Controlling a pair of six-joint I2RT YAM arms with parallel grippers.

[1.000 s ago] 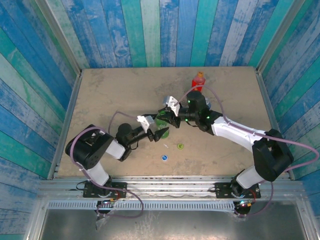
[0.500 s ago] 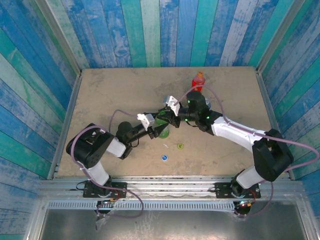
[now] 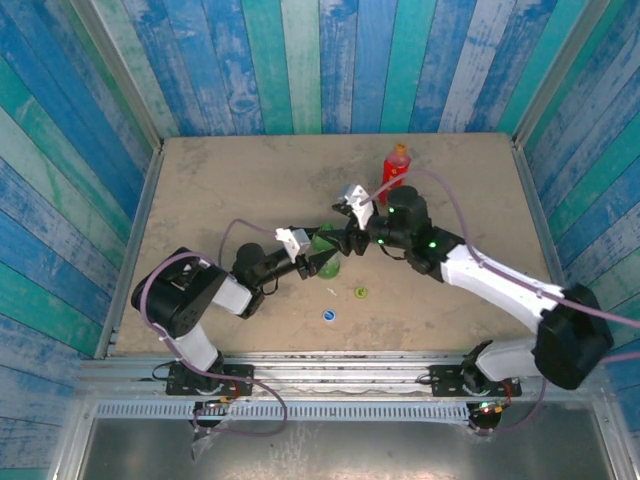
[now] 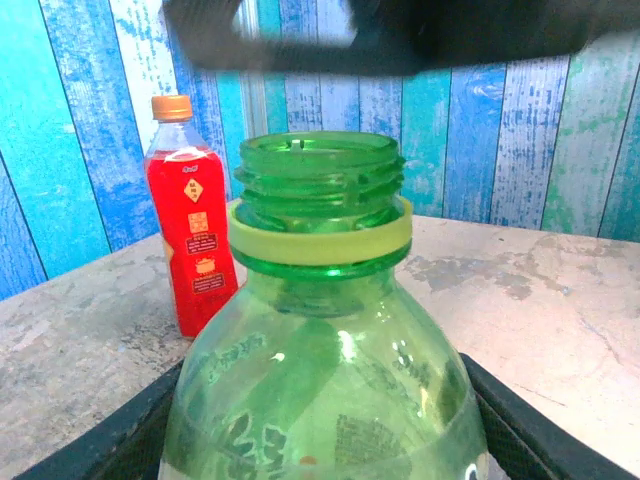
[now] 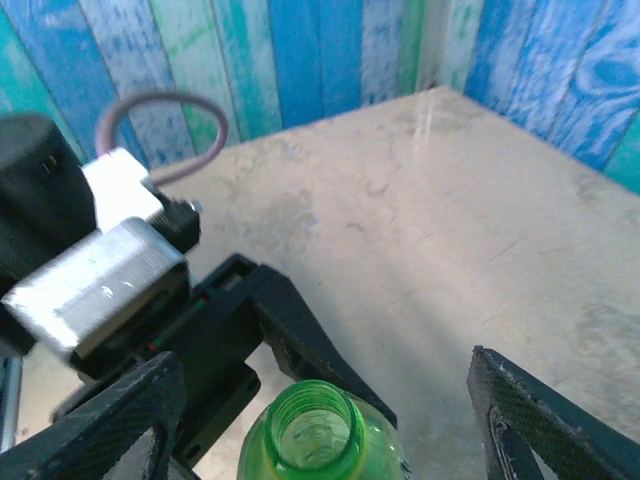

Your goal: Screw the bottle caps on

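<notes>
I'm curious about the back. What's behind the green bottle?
In the left wrist view, a red bottle with an orange cap stands behind the green bottle, before the blue wall. The table straight behind is bare.

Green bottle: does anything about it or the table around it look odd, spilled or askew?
Nothing spilled or tipped. The green bottle stands upright in the left claw, neck bare; a blue cap and a yellow-green cap lie loose on the table near it. The red bottle is capped.
</notes>
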